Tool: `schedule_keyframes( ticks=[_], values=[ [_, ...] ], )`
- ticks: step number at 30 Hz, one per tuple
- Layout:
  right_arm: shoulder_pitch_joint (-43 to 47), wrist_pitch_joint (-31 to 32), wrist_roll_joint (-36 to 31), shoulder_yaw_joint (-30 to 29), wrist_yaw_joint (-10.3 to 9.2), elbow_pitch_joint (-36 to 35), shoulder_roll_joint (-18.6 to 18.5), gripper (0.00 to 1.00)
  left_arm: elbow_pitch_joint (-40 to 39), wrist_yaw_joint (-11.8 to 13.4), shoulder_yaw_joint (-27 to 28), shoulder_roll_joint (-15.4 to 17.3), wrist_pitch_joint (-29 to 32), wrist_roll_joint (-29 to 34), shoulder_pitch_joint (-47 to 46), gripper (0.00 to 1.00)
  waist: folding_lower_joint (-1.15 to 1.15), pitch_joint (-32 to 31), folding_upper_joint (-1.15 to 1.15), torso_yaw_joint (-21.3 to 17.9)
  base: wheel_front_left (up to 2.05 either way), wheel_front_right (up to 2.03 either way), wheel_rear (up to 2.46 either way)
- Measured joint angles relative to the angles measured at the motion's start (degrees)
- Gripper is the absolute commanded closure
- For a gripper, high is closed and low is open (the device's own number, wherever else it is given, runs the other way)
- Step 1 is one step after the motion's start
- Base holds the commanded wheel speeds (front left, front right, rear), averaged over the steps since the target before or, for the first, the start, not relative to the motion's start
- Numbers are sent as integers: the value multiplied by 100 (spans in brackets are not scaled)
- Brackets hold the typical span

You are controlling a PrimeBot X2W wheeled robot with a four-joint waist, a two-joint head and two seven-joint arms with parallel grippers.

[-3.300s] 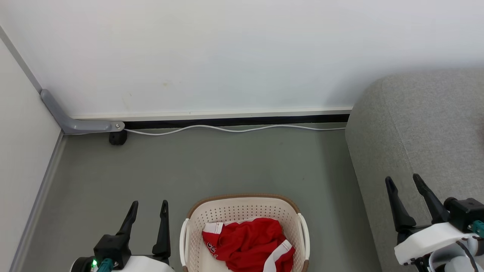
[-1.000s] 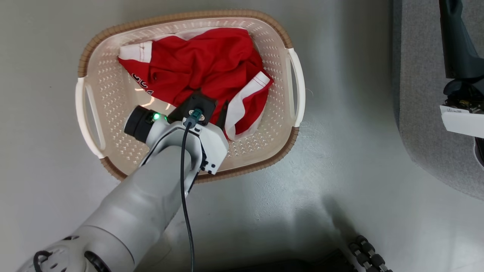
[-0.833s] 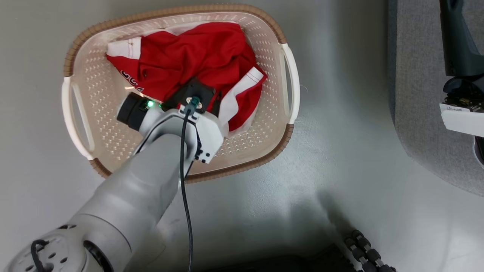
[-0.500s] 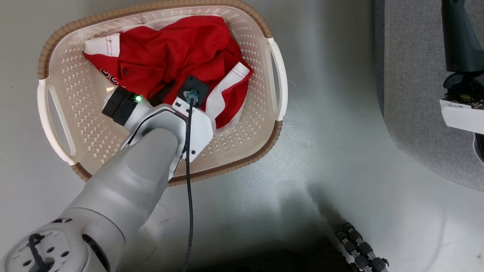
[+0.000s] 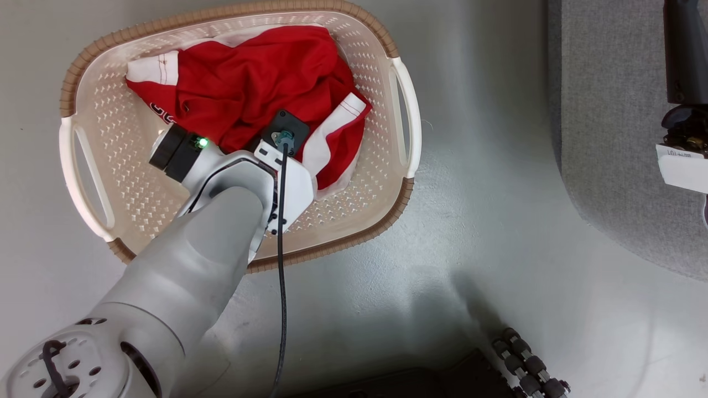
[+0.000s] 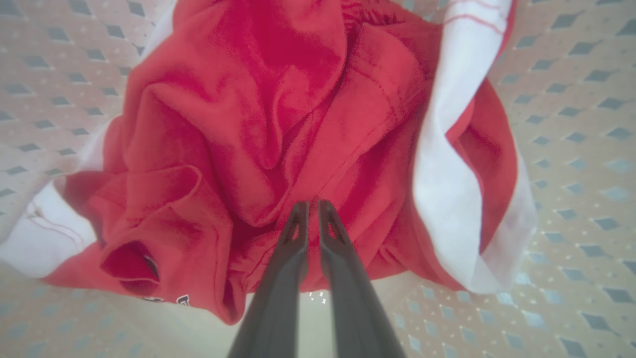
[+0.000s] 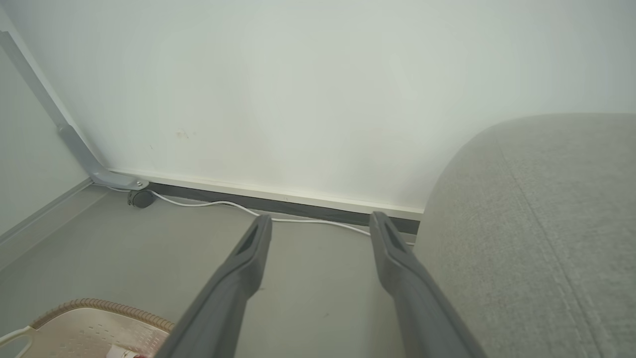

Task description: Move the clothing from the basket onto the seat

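Observation:
The clothing (image 5: pixel 249 83) is a crumpled red heap with white bands lying in the cream basket (image 5: pixel 332 243) on the floor. My left arm (image 5: pixel 221 221) reaches down into the basket from the lower left, and its wrist covers the fingers in the head view. In the left wrist view my left gripper (image 6: pixel 313 205) has its fingers drawn nearly together, pinching a fold of the clothing (image 6: pixel 248 124) near the heap's middle. My right gripper (image 7: pixel 322 221) hangs open and empty above the floor, beside the grey seat (image 7: pixel 546 223). The seat (image 5: pixel 608 138) fills the right side of the head view.
Grey floor separates the basket from the seat. A white cable (image 7: pixel 223 204) runs along the wall's base, with a grey bracket and a black caster (image 7: pixel 141 198) in the corner. A dark ribbed part (image 5: pixel 531 365) sits at the head view's bottom edge.
My left gripper's fingers have closed together on the red cloth. Since the oldest frame the head has tipped down and my left arm has reached into the basket. The right gripper stays open.

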Motion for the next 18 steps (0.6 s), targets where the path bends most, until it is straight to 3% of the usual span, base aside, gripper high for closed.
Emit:
schedule_keyframes(
  ticks=[9,18],
  values=[
    [8,0,1,-48,0,42,5,0,-248,68,13,-5,-603,-390,47,100,0,-236,0,75,0,0,0],
    [252,-1,0,-82,0,411,-11,0,-509,76,24,-8,-1317,-939,667,100,0,-1034,0,233,0,0,0]
  ],
)
